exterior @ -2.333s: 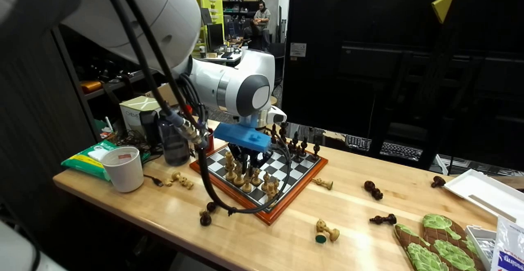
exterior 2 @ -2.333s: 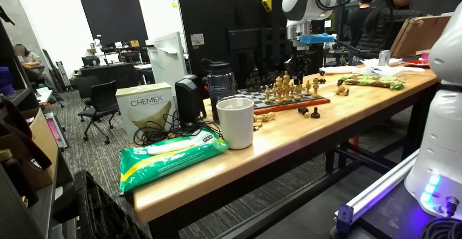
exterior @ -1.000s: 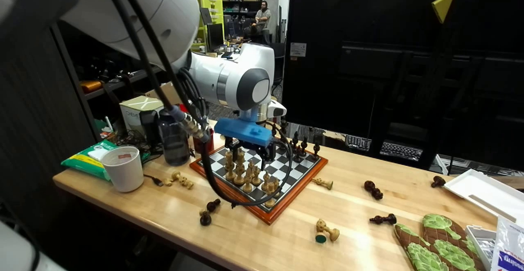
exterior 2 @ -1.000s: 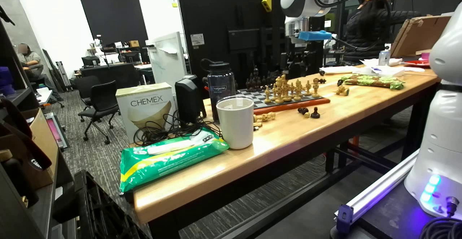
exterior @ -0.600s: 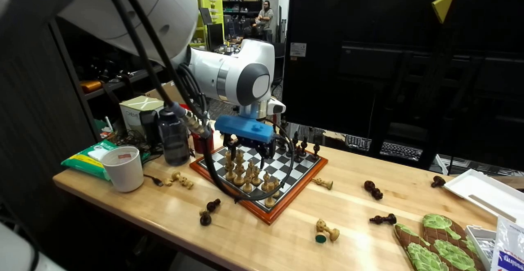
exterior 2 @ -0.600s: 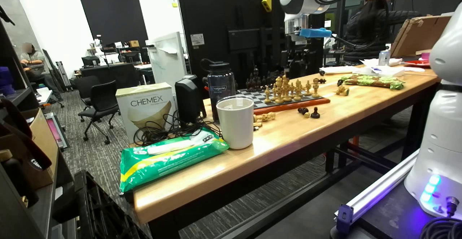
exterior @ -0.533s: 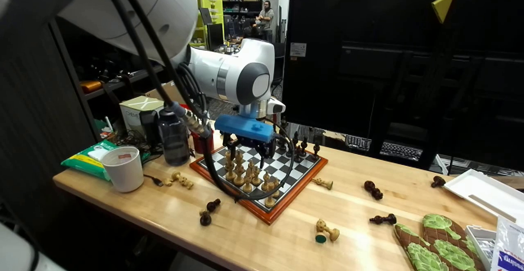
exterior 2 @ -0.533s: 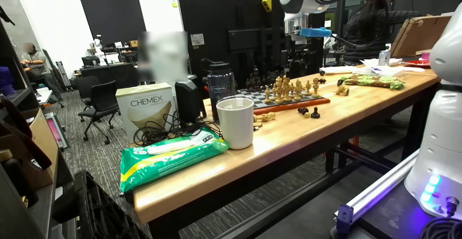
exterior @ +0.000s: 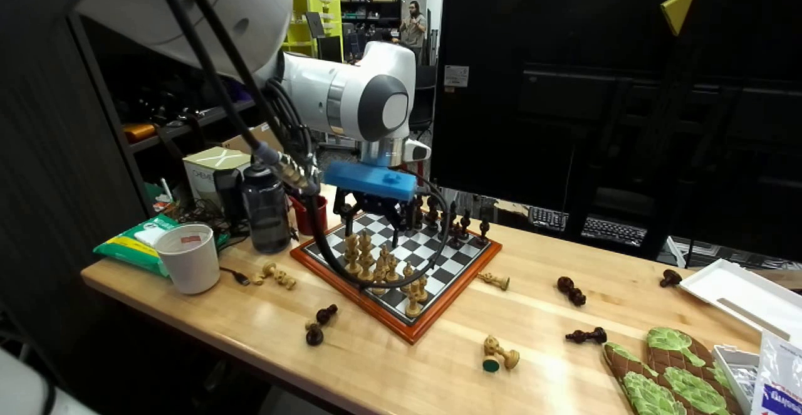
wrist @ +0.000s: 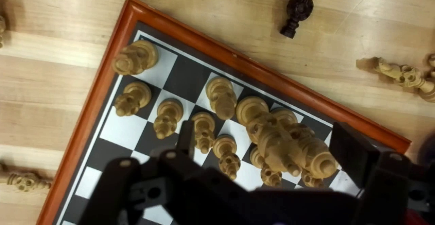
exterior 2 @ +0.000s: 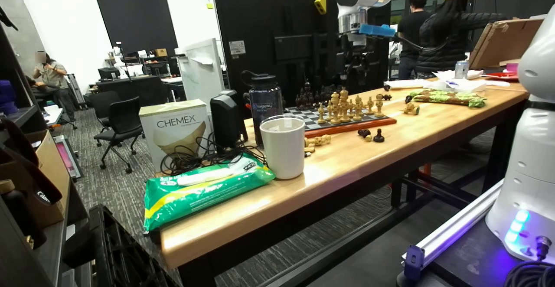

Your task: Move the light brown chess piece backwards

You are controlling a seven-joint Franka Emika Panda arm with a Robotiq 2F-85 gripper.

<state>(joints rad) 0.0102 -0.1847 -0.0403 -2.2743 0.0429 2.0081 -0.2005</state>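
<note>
Several light brown chess pieces stand upright on the black-and-white chessboard (exterior: 432, 310) with its reddish wooden rim. Among them are a slim light brown piece (wrist: 221, 97) near the rim, small pawns such as a pawn (wrist: 229, 157), and a tall pair, one a king (wrist: 277, 146). Which one the task means, the frames do not tell. My gripper (exterior: 372, 239) hangs above this group, jaws spread wide. From the wrist view, the tall pieces and some pawns appear between the fingers (wrist: 353, 153), but nothing is gripped. Part of the front rows is hidden behind the gripper's body there.
Dark pieces (exterior: 465, 224) stand along the board's far side. Loose pieces lie around it, including a light brown one (exterior: 495, 281). A white cup (exterior: 188, 261), dark bottle (exterior: 266, 214), red cup (exterior: 308, 214) and green pack (exterior 2: 204, 191) stand nearby. Oven mitts (exterior: 683, 368) lie opposite.
My gripper was low among the light brown pieces with its fingers close together. It has since spread them and risen clear, leaving the slim piece standing on the board.
</note>
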